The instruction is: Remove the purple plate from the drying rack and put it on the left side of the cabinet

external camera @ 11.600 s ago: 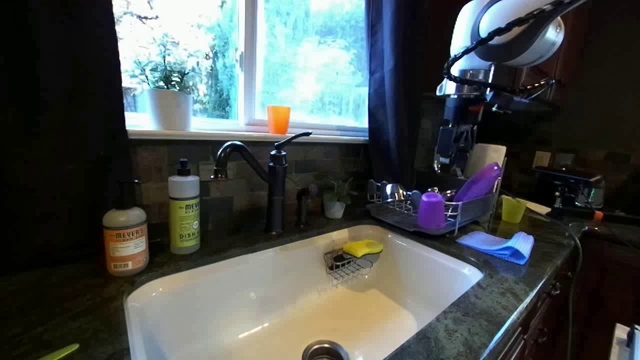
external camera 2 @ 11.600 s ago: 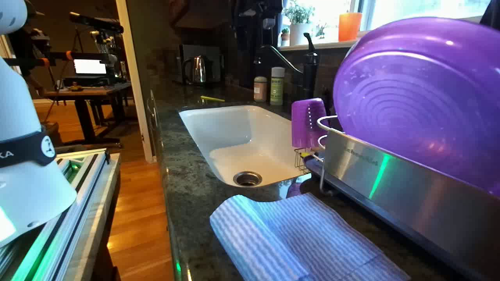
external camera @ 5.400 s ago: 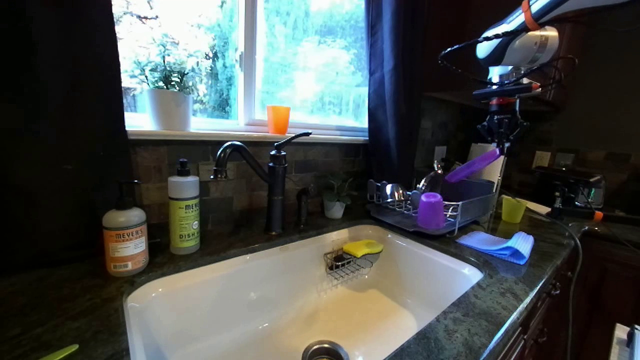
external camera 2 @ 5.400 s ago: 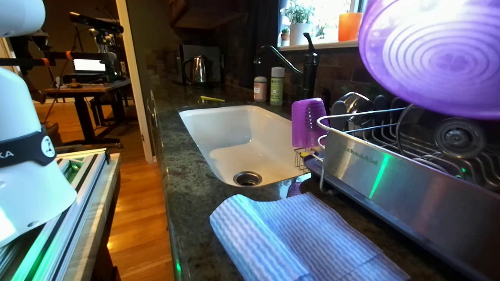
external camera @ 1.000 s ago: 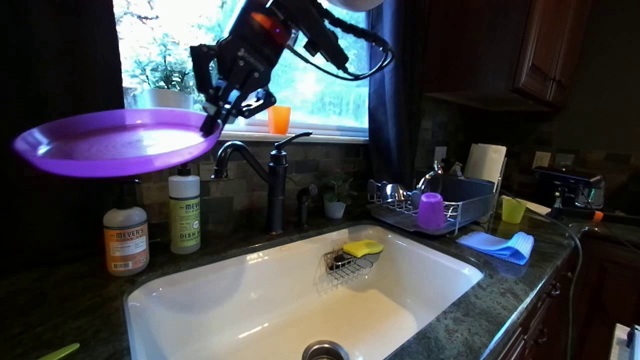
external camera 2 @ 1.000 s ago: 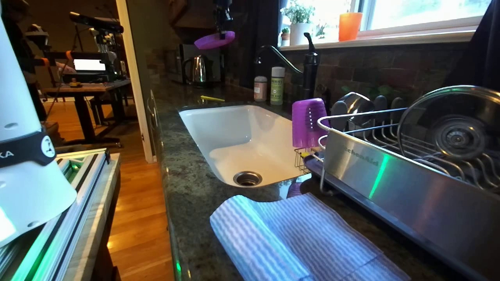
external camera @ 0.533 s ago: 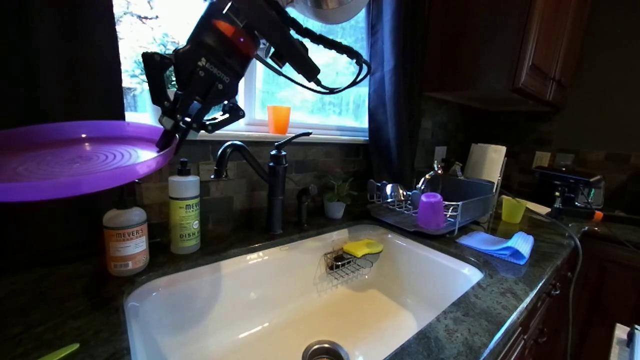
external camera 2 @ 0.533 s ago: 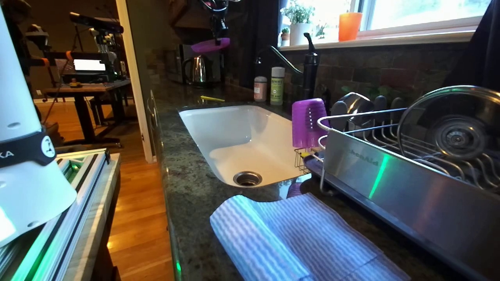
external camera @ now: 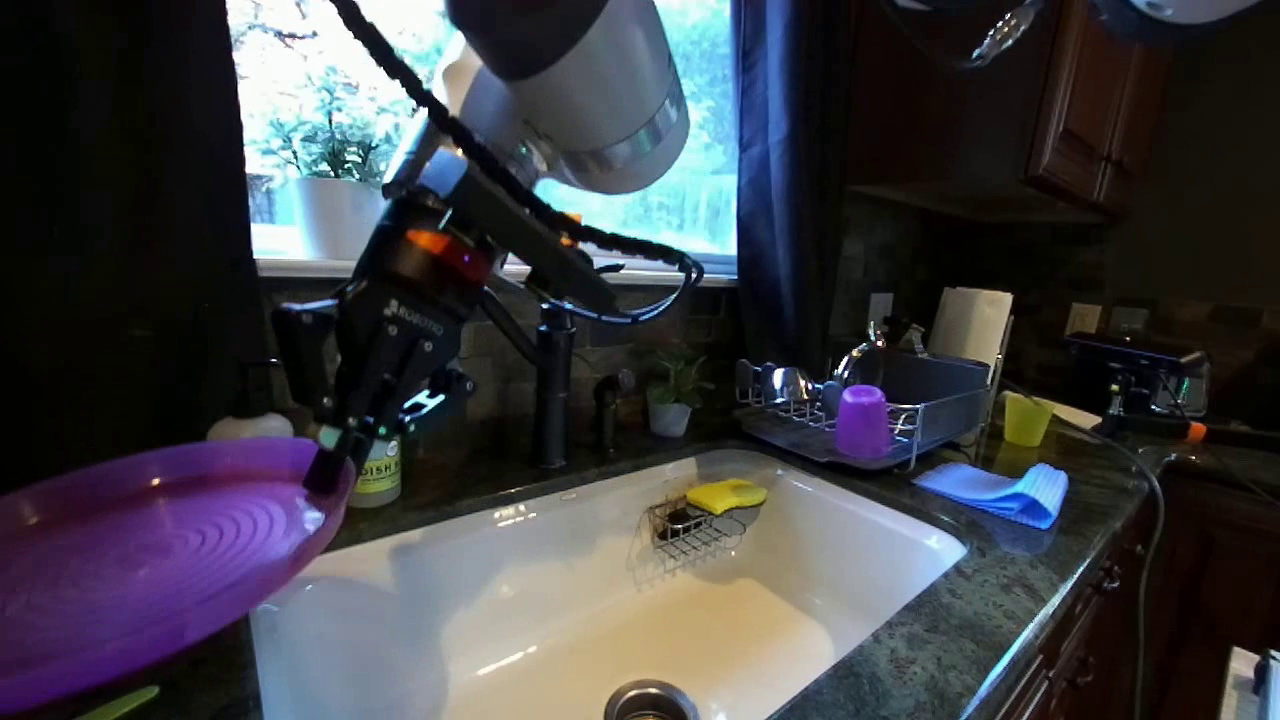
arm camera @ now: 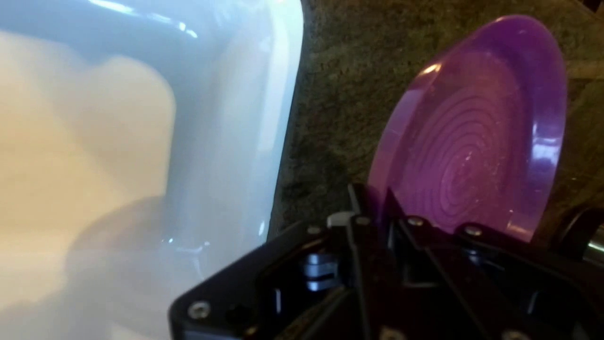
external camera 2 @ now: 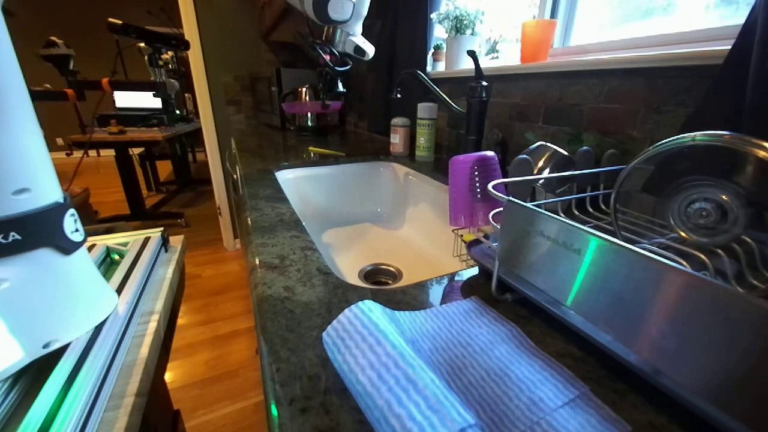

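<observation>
ROBOTIQ, white on black, reads clearly on the gripper (external camera: 338,463), left of centre in an exterior view! Tucked behind it, the green-labelled bottle (external camera: 380,480) offers "DISH", the top of its label hidden. In an exterior view "KA" sits on the dark band (external camera 2: 36,233) of the robot's white base (external camera 2: 60,300), far left, and faint letters ending in "Aid" run across the steel side of the drying rack (external camera 2: 630,312), lower right.

To the jaws: closed down, and what they have is the purple plate (external camera: 150,560), lower left, pinched by its right-hand edge, tilted, its left part cut off by the frame! In the wrist view the fingertips (arm camera: 357,196) straddle the rim just below and right of centre, the plate spreading up and right, the white sink (arm camera: 285,56) on the left. In an exterior view the plate shows small, upper left of centre, in front of the kettle (external camera 2: 306,93), raised above the counter (external camera 2: 276,240).
</observation>
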Robot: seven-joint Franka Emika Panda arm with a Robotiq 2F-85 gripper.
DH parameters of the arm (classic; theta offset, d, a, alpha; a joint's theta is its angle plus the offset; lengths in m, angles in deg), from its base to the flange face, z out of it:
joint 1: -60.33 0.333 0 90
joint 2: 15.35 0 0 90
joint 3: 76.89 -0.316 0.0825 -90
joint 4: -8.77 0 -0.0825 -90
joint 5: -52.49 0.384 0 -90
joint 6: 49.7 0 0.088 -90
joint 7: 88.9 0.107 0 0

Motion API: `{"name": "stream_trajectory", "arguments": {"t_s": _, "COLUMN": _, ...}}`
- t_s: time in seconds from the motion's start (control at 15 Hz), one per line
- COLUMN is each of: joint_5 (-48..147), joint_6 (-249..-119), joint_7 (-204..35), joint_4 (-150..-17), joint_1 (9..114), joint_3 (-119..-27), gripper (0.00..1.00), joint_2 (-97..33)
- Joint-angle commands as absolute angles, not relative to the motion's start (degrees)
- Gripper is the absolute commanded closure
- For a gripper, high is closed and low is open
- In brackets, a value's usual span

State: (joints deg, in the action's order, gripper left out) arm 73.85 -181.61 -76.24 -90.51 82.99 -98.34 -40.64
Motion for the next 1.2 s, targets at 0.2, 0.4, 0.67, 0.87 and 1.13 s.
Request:
{"name": "stream_trajectory", "arguments": {"t_s": 0.2, "joint_5": 73.32, "joint_6": -187.58, "joint_7": -78.23, "joint_4": -84.98, "joint_1": 86.76, "joint_3": -98.64, "gripper": 0.98, "joint_2": -52.24}}
{"name": "stream_trajectory", "arguments": {"t_s": 0.4, "joint_5": 72.29, "joint_6": -185.90, "joint_7": -78.73, "joint_4": -81.13, "joint_1": 88.11, "joint_3": -98.88, "gripper": 0.98, "joint_2": -56.16}}
{"name": "stream_trajectory", "arguments": {"t_s": 0.67, "joint_5": 72.47, "joint_6": -185.53, "joint_7": -79.21, "joint_4": -78.27, "joint_1": 88.92, "joint_3": -99.20, "gripper": 0.98, "joint_2": -59.51}}
{"name": "stream_trajectory", "arguments": {"t_s": 0.87, "joint_5": 72.39, "joint_6": -184.64, "joint_7": -79.46, "joint_4": -77.55, "joint_1": 89.17, "joint_3": -99.31, "gripper": 0.98, "joint_2": -60.92}}
{"name": "stream_trajectory", "arguments": {"t_s": 1.13, "joint_5": 71.93, "joint_6": -181.59, "joint_7": -81.50, "joint_4": -77.94, "joint_1": 88.79, "joint_3": -99.73, "gripper": 0.98, "joint_2": -61.39}}
